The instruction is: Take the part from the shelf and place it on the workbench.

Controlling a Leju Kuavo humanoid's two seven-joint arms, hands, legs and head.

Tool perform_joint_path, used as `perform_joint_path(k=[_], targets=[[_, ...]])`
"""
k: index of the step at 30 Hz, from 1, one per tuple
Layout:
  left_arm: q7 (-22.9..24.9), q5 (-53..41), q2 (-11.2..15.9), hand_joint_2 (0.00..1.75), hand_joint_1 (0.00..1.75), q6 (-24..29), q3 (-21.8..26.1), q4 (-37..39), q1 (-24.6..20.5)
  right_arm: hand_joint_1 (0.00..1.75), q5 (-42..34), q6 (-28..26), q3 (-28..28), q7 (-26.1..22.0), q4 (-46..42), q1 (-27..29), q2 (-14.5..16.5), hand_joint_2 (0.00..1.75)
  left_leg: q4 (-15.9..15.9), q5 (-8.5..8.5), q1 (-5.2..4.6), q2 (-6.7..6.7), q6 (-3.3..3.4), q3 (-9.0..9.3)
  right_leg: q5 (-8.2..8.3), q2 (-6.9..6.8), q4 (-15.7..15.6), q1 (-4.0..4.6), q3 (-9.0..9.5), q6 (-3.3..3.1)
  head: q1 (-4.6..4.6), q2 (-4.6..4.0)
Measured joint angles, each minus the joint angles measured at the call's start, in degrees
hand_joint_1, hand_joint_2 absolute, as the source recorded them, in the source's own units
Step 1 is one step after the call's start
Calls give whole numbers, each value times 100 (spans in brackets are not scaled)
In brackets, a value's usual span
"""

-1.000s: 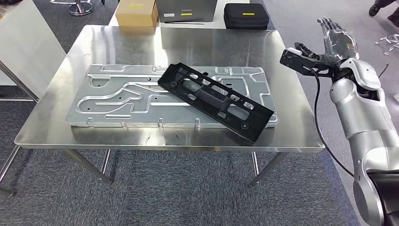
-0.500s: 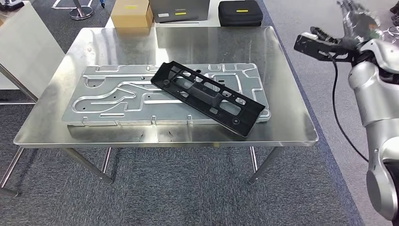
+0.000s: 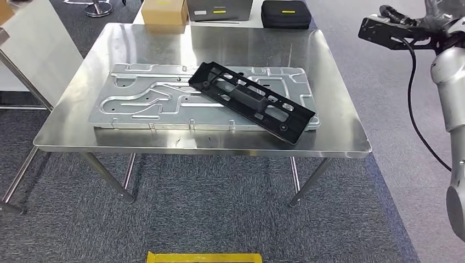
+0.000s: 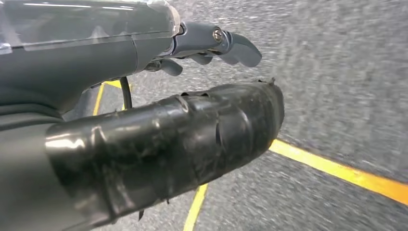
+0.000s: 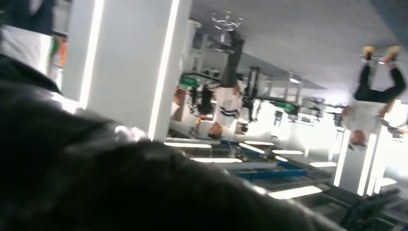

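black part lies on the workbench; left hand fingers apart, well away.

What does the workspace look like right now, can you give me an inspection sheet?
Surface: steel workbench, shiny, standing on grey carpet.
Job's things: black plastic part lies diagonally across a silver stamped metal panel on the workbench.
Clutter: cardboard box, grey case and black zip case beyond the far edge.
Hands: left robot hand hangs over the floor, holding nothing, fingers apart; right robot hand raised beside the workbench, blurred, holding nothing, whether it is open or closed cannot be told.
Cables: black cable hangs along the right arm.
Surroundings: yellow floor tape; people stand in the distance in the right wrist view.
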Motion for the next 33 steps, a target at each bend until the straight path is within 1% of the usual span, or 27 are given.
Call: perform_joint_path(k=[1,2,3,4,6,8,9,10,12,13,14,15,16,17,18,19,20,21,23,24,25,27,28,29,31,32,33], targets=[[1,1,0,0,0,-5,0,0,3,0,2,9,10,-1,5,-2,-8,0,2,62,-7,5,11,-81,-288,-1,388,-2,-80,16,2,0],[1,1,0,0,0,-14,0,0,7,0,7,27,22,-2,12,-2,-13,0,5,122,-15,8,11,-164,-471,-1,736,-4,-120,24,2,0],[1,2,0,0,0,-22,0,0,9,0,11,48,36,-7,20,-1,-18,0,8,180,-21,10,11,-242,-524,-1,946,-2,-91,21,2,0],[3,2,0,0,0,-31,0,0,8,0,15,67,52,-14,26,-3,-22,0,12,237,-26,13,7,-316,-461,-1,959,3,35,9,2,0],[9,2,0,0,0,-39,0,0,5,0,17,92,90,-35,29,-39,-28,0,16,346,-28,13,-10,-437,-233,-1,411,26,581,-46,2,0],[14,1,-7,0,0,-46,0,0,3,0,18,108,123,-58,20,-121,-33,0,10,449,-37,10,-52,-510,-237,-6,-404,74,1176,-121,-2,1],[16,0,-10,0,0,-53,0,0,3,0,19,119,137,-69,16,-164,-37,0,-5,500,-34,9,-78,-520,-281,-5,-657,99,1331,-154,-1,1],[19,0,-14,0,0,-61,0,0,3,0,20,135,151,-77,14,-205,-43,0,-27,556,-30,8,-108,-525,-304,-7,-780,122,1378,-180,-2,1],[27,0,-14,0,0,-77,0,0,13,0,22,165,186,-86,25,-262,-52,0,-62,610,-29,-5,-175,-542,-176,-24,-854,116,1332,-243,1,0],[36,-1,-15,0,0,-83,0,0,15,0,23,175,207,-87,32,-287,-53,0,7,502,-31,-11,-205,-590,-96,-36,-897,101,1293,-285,-2,0],[42,-2,-15,0,0,-86,0,0,18,0,23,179,227,-89,37,-306,-52,0,177,286,-32,-17,-230,-656,-7,-47,-936,85,1238,-325,-3,0],[47,-3,-10,0,0,-90,0,0,14,0,23,183,244,-92,40,-324,-51,0,476,-25,-18,-16,-247,-740,71,-52,-950,76,1167,-350,-6,0],[53,-5,-4,0,0,-90,0,0,14,0,21,187,260,-94,45,-339,-50,0,849,-323,-12,-16,-265,-825,143,-50,-949,76,1077,-366,-7,0],[57,-8,2,0,0,-90,0,0,14,0,16,196,273,-97,52,-351,-51,0,1216,-513,-6,-15,-283,-880,209,-50,-937,77,985,-365,-8,0],[63,-10,8,0,0,-90,0,0,14,0,11,205,284,-99,63,-359,-51,0,1501,-563,0,-14,-299,-891,275,-50,-920,76,887,-357,-7,0],[71,-13,9,0,0,-90,0,0,13,0,3,215,296,-102,74,-366,-52,0,1625,-472,7,-13,-311,-828,339,-49,-896,74,785,-345,-7,0],[79,-15,9,0,0,-90,0,0,12,0,-6,228,308,-104,83,-374,-55,0,1559,-308,15,-13,-317,-671,398,-45,-864,71,678,-328,-7,0],[88,-17,10,0,0,-90,0,0,7,0,-16,239,321,-106,88,-387,-59,0,1319,-180,26,-13,-319,-423,454,-37,-824,68,575,-306,-8,0],[105,-17,14,0,0,-90,0,0,-14,0,-41,256,349,-114,90,-425,-73,0,535,-259,20,-27,-294,189,541,-24,-728,69,406,-245,-7,1],[111,-16,15,0,0,-90,0,0,-23,0,-51,263,363,-119,92,-444,-79,0,229,-364,7,-38,-269,381,583,-25,-696,69,361,-212,-4,1],[116,-13,18,0,0,-90,1,0,-29,0,-57,267,376,-122,96,-455,-84,0,45,-440,-18,-48,-235,482,632,-29,-688,67,334,-180,-4,1],[124,-3,19,0,0,-90,2,0,-23,0,-62,284,407,-122,114,-457,-86,0,-29,-361,-30,-45,-138,427,707,-31,-699,46,304,-115,-1,1],[128,3,20,0,0,-90,2,0,-18,0,-62,291,420,-116,125,-459,-85,0,-39,-297,-29,-35,-81,381,624,-25,-654,34,262,-87,1,1],[131,7,21,0,0,-90,2,0,-12,0,-62,298,430,-110,135,-464,-85,0,-56,-220,-20,-20,-28,308,422,-19,-508,21,200,-62,5,1],[133,11,21,0,0,-90,2,0,-8,0,-62,305,439,-99,147,-479,-85,0,-56,-66,-25,6,35,130,-196,-13,108,7,29,-21,10,1],[132,12,22,0,0,-91,2,0,-9,0,-62,308,442,-98,152,-481,-84,0,-52,14,-31,15,46,27,-429,-12,495,3,-40,-5,9,1],[128,13,22,0,0,-91,2,0,-10,0,-62,309,444,-98,158,-480,-82,0,-48,90,-38,19,49,-75,-521,-12,806,3,-64,2,9,0]])
